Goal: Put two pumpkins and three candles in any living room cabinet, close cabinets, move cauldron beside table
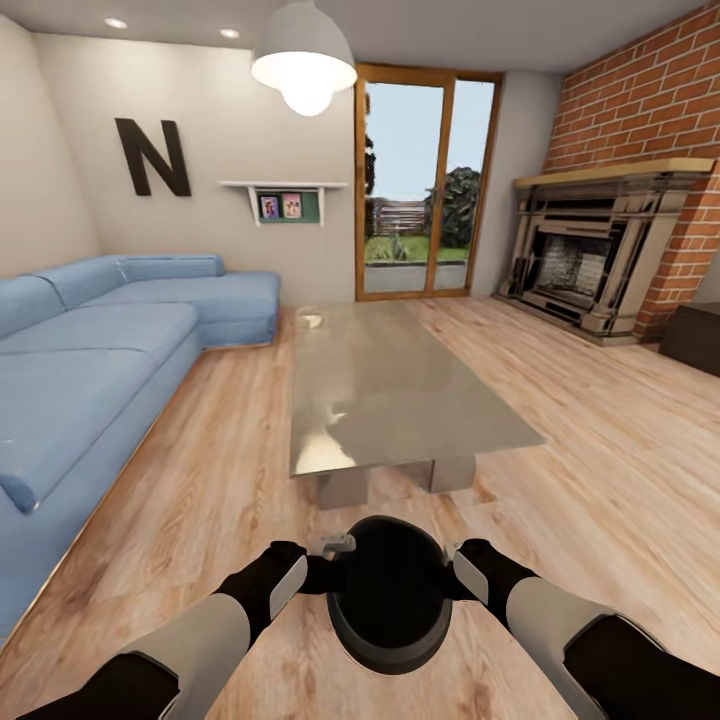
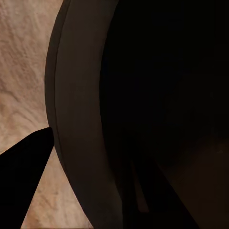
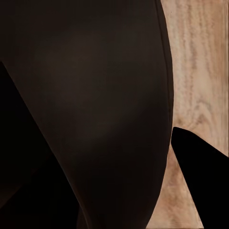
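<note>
At six o'clock in the head view, the black cauldron (image 1: 390, 600) is held between both arms above the plank floor (image 1: 620, 470), with the left gripper (image 1: 322, 570) pressed to its rim at nine o'clock and the right gripper (image 1: 460, 572) at three o'clock. Each gripper appears to be closed on the rim, one finger inside and one outside, as the wrist views suggest, where the cauldron's dark wall (image 2: 81, 143) (image 3: 95, 95) is seen close against wood. Just beyond, toward twelve o'clock, the coffee table with its glossy glass tabletop (image 1: 400, 390) is found, near but apart from the pot. A blue sofa (image 1: 90, 360) lies at nine o'clock, the fireplace (image 1: 590, 250) at two o'clock, and a dark cabinet corner (image 1: 695, 338) at three o'clock. No pumpkins or candles can be made out. It is judged that the pot could slip if one arm leads the other, and that the glass edge could be struck if the pot is carried forward too low.
</note>
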Motion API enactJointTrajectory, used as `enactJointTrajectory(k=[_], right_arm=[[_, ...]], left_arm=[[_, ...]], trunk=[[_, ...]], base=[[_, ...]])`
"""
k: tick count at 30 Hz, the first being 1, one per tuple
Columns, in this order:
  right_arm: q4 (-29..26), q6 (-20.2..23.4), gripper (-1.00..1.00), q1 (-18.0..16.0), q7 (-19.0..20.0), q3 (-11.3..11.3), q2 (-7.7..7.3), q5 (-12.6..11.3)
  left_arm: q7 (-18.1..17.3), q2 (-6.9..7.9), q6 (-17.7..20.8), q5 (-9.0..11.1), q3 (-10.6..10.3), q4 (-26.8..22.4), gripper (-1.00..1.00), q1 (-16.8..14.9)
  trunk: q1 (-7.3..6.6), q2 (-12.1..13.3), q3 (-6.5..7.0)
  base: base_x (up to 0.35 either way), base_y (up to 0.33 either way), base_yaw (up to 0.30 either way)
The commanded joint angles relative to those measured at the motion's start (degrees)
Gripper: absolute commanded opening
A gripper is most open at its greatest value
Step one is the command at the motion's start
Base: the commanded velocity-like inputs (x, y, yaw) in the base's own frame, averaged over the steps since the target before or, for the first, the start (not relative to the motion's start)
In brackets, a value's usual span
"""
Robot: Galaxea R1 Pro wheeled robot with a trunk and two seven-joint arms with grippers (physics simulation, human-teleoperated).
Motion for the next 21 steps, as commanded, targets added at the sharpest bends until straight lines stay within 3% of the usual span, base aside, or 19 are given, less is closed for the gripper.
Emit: enactJointTrajectory(k=[1,11,21], right_arm=[[-0.31,0.17,-1.0,-0.02,0.29,1.55,-0.01,-2.54],[-0.31,0.17,-1.0,-0.02,0.29,1.55,-0.01,-2.54],[-0.31,0.17,-1.0,-0.02,0.29,1.55,-0.01,-2.52]], left_arm=[[0.03,0.0,0.23,0.18,-0.49,0.03,-1.0,-0.05],[-0.12,0.0,0.23,0.18,-0.48,0.03,-1.0,-0.05],[-0.14,0.0,0.23,0.18,-0.48,0.03,-1.0,-0.05]], trunk=[[0.0,-0.03,-0.05],[0.0,-0.03,-0.11],[0.0,-0.03,-0.11]], base=[[0.182,-0.265,0.011],[0.194,-0.24,0.107],[0.045,-0.033,0.016]])
